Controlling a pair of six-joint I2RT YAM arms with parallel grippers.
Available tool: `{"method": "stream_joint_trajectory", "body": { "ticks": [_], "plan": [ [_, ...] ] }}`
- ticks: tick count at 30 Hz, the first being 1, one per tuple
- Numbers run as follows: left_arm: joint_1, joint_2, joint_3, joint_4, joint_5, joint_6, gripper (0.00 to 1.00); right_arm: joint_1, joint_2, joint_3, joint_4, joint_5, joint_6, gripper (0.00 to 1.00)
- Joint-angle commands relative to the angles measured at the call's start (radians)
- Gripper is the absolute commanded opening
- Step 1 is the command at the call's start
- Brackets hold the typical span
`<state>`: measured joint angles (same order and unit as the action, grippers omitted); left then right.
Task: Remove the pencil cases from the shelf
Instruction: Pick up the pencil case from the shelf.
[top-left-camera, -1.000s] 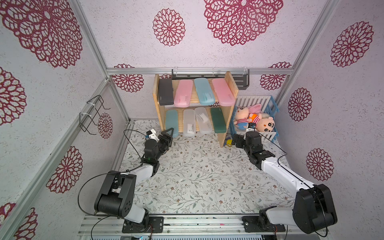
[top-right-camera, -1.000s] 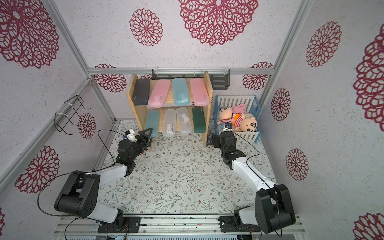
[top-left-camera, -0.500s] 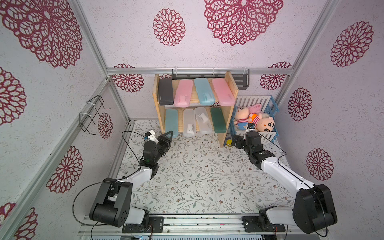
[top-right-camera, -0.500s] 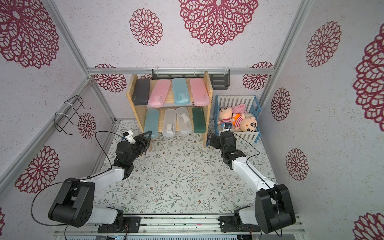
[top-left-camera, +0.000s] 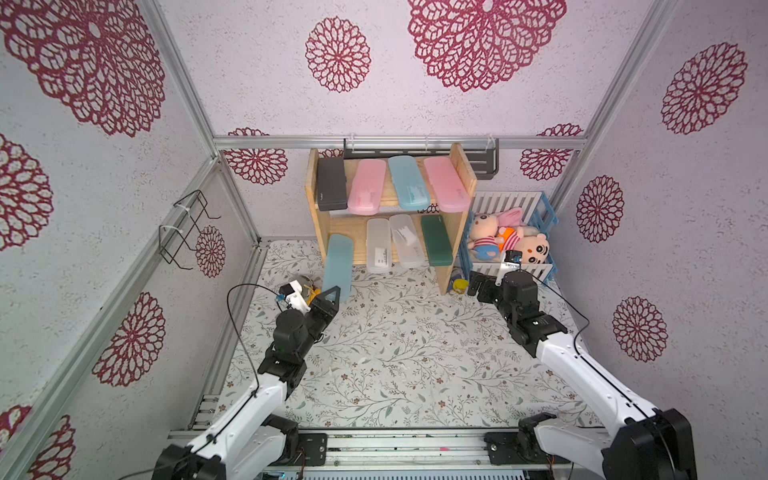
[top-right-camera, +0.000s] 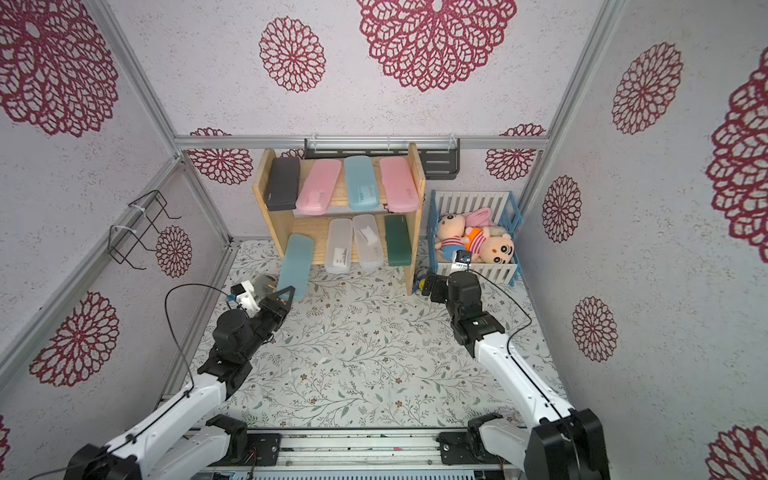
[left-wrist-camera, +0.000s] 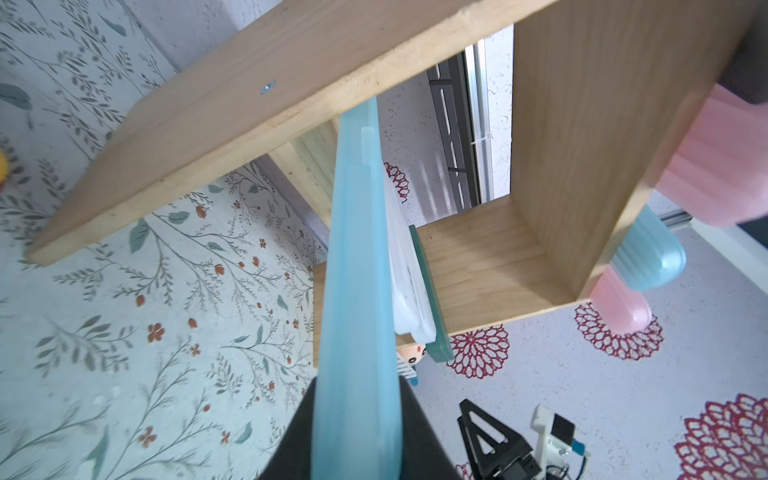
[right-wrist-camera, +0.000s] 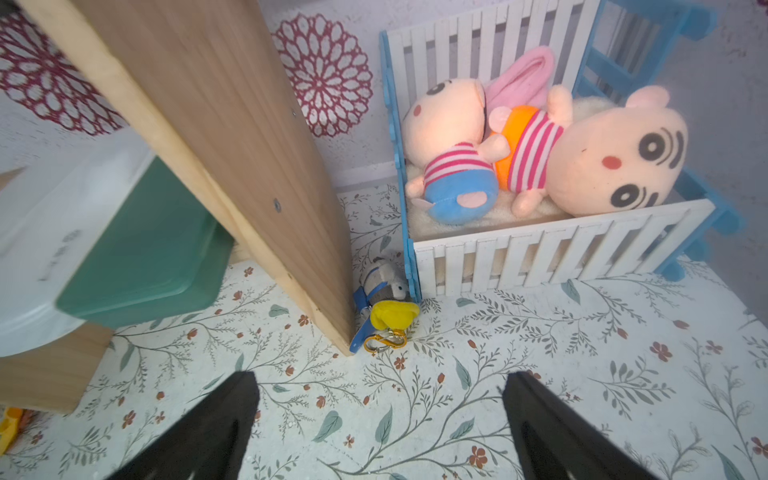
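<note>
My left gripper (top-left-camera: 332, 293) (left-wrist-camera: 357, 386) is shut on the near end of a light blue pencil case (top-left-camera: 338, 266) (top-right-camera: 296, 266) (left-wrist-camera: 357, 291). The case slants out of the left of the pine shelf's (top-left-camera: 451, 257) (left-wrist-camera: 249, 104) lower board, over the floor. Still on that board lie two frosted clear cases (top-left-camera: 378, 245) (top-left-camera: 406, 241) and a dark green one (top-left-camera: 435, 240) (right-wrist-camera: 145, 249). The top board holds black (top-left-camera: 331, 185), pink (top-left-camera: 365, 187), light blue (top-left-camera: 408, 183) and pink (top-left-camera: 446, 183) cases. My right gripper (top-left-camera: 478, 286) (right-wrist-camera: 380, 386) stands open and empty by the shelf's right side panel (right-wrist-camera: 232, 124).
A white-and-blue crib (top-left-camera: 505, 201) (right-wrist-camera: 540, 253) with plush dolls stands right of the shelf. A small keychain toy (top-left-camera: 459, 284) (right-wrist-camera: 392, 316) lies between them. Another small toy (top-left-camera: 305, 282) lies behind my left gripper. A wire rack (top-left-camera: 187, 228) hangs on the left wall.
My left gripper has shut on the light blue case and drawn it forward, partly out of the lower board. The right arm has moved a little.
</note>
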<state>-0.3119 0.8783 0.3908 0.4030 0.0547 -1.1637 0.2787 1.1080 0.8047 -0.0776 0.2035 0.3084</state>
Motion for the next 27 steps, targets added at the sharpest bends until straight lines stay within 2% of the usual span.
{"method": "stream_joint_trajectory", "body": {
  "ticks": [1, 6, 10, 13, 16, 20, 27],
  "plan": [
    [-0.043, -0.160, -0.034, -0.202, -0.120, 0.204, 0.00, 0.028, -0.107, -0.025, 0.020, -0.041, 0.044, 0.99],
    [-0.072, -0.450, -0.152, -0.305, -0.191, 0.346, 0.00, 0.096, -0.224, -0.064, 0.015, -0.007, 0.084, 0.99],
    [-0.073, -0.631, -0.194, -0.322, -0.142, 0.462, 0.00, 0.164, -0.261, -0.079, 0.026, -0.058, 0.165, 0.99],
    [-0.077, -0.760, -0.231, -0.316, -0.098, 0.511, 0.00, 0.264, -0.264, -0.104, 0.084, -0.090, 0.263, 0.99],
    [-0.079, -0.876, -0.242, -0.372, -0.094, 0.523, 0.00, 0.424, -0.254, -0.149, 0.203, -0.016, 0.376, 0.99],
    [-0.081, -0.821, -0.148, -0.405, -0.103, 0.561, 0.00, 0.586, -0.142, -0.099, 0.311, 0.052, 0.426, 0.99],
    [-0.083, -0.772, -0.018, -0.444, -0.096, 0.642, 0.00, 0.715, 0.151, 0.160, 0.400, -0.019, 0.424, 0.99]
  ]
}}
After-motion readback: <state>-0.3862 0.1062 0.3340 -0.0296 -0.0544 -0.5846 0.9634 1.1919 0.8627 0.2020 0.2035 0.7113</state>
